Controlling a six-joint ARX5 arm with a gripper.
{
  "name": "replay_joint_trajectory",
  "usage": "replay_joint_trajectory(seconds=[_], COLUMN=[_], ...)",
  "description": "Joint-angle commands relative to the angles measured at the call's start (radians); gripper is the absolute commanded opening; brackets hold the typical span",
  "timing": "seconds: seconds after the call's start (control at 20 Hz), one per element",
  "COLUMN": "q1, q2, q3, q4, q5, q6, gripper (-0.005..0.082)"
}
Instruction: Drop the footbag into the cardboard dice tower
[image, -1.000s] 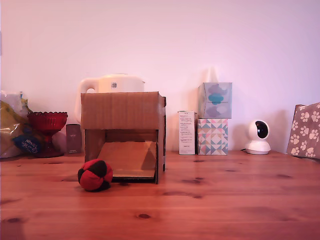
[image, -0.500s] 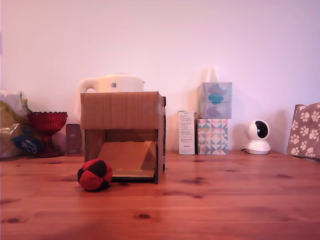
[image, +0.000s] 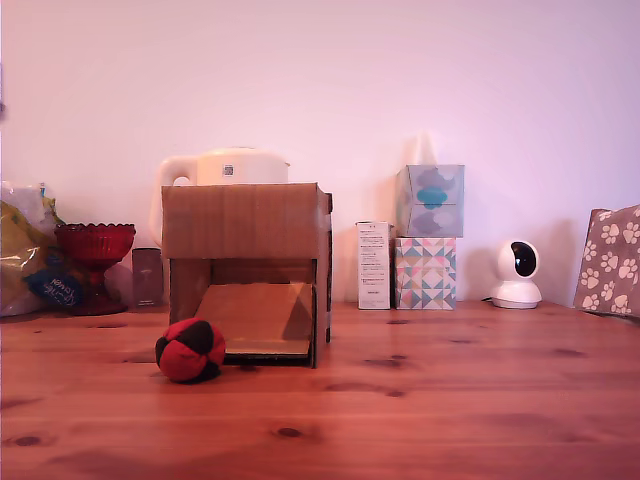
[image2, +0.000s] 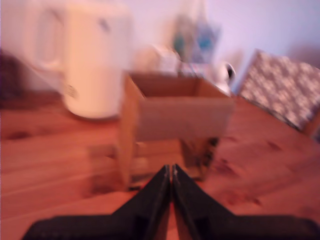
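Observation:
The red and black footbag rests on the wooden table, touching the front left corner of the cardboard dice tower as the exterior view shows it. The tower has a solid upper panel, a low front opening and a sloping ramp inside. In the blurred wrist view the tower appears from above with its top open. My gripper hangs short of the tower, its black fingers pressed together with nothing between them. The wrist view shows only bits of the footbag behind the fingers, and the exterior view does not show the gripper.
A white kettle stands right behind the tower. A red goblet and bags are at the exterior view's left. Stacked tissue boxes, a white carton, a small camera and a paw-print box stand at the right.
The footbag and the tower have not moved. A dark shadow on the table at the exterior view's lower left has faded.

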Motion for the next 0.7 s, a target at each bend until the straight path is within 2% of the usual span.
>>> replay_joint_trajectory(seconds=[0.0, 0.15, 0.3, 0.5, 0.6, 0.65], q1=[-0.047, -0.155, -0.224, -0.233, -0.233, -0.233], q2=[0.064, 0.229, 0.359, 0.47, 0.51, 0.534], q3=[0.007, 0.007, 0.007, 0.007, 0.007, 0.007], q4=[0.042, 0.109, 0.188, 0.222, 0.239, 0.262], q5=[0.005, -0.043, -0.084, -0.086, -0.106, -0.117], q6=[0.012, 0.007, -0.007, -0.006, 0.006, 0.01], gripper=[-0.0024, -0.0024, -0.0024, -0.0024, -0.0022, 0.0033])
